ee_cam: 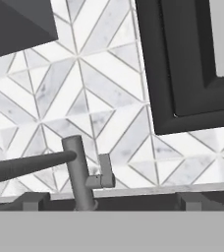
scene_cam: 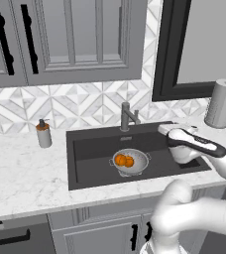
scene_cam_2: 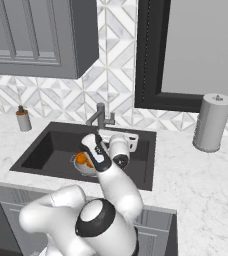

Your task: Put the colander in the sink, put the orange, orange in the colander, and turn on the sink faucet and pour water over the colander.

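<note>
- From the left base view we see the colander (scene_cam: 131, 162) sitting on the floor of the sink (scene_cam: 92, 149), a little left of its middle, with both oranges (scene_cam: 124, 160) lying side by side inside it.
- In that view the faucet (scene_cam: 127, 117) stands on the rim behind the sink, its spout angled right and forward; no stream of water shows beneath it.
- There too, the arm reaches in from the right, its hand (scene_cam: 177, 133) over the right part of the sink, right of the faucet. The fingers are hidden from this side.
- A soap bottle (scene_cam: 44, 134) stands on the counter left of the sink, and a paper towel roll (scene_cam: 221, 103) stands at the far right.
- From the right base view the arm covers much of the colander (scene_cam_2: 82, 165); we make out its left rim and both oranges (scene_cam_2: 81, 160) beside the wrist.
- Here the gripper (scene_cam_2: 132, 141) lies below the faucet (scene_cam_2: 101, 116), over the back of the sink (scene_cam_2: 41, 150).
- In the hand view the faucet (ee_cam: 80, 173) is close ahead, post upright, spout running left, side lever (ee_cam: 104, 170) to the right, tiled wall behind.
- The fingertips show at the bottom of that view, wide apart, holding nothing.
</note>
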Motion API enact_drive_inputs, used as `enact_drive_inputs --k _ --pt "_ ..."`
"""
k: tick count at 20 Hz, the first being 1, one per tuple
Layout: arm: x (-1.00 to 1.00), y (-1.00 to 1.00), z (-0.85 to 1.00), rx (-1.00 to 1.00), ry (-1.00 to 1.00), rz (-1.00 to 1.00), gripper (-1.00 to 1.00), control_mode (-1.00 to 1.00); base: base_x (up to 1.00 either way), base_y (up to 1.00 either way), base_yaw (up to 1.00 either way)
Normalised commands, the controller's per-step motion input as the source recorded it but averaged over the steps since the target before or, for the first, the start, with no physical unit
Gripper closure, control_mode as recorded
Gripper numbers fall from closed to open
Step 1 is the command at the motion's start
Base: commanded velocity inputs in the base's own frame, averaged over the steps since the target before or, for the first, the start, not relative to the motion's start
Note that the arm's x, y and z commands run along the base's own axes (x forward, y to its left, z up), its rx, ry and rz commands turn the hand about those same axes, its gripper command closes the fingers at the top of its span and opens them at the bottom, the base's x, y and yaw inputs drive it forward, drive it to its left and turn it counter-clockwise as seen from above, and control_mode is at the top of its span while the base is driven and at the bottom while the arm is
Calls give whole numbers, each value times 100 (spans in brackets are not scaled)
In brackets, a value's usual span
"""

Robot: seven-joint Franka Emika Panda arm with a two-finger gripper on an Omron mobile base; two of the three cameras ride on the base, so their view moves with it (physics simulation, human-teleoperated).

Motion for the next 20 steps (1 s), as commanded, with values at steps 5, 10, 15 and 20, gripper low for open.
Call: enact_drive_inputs --k 5,10,15,20 --pt "37 4 0 0 -2 0 -100 -100 0 0 0" --pt "44 1 0 0 0 0 -100 -100 0 0 0" --pt "34 0 0 0 0 0 -100 -100 0 0 0" --pt "23 4 0 0 0 0 -100 -100 0 0 0"
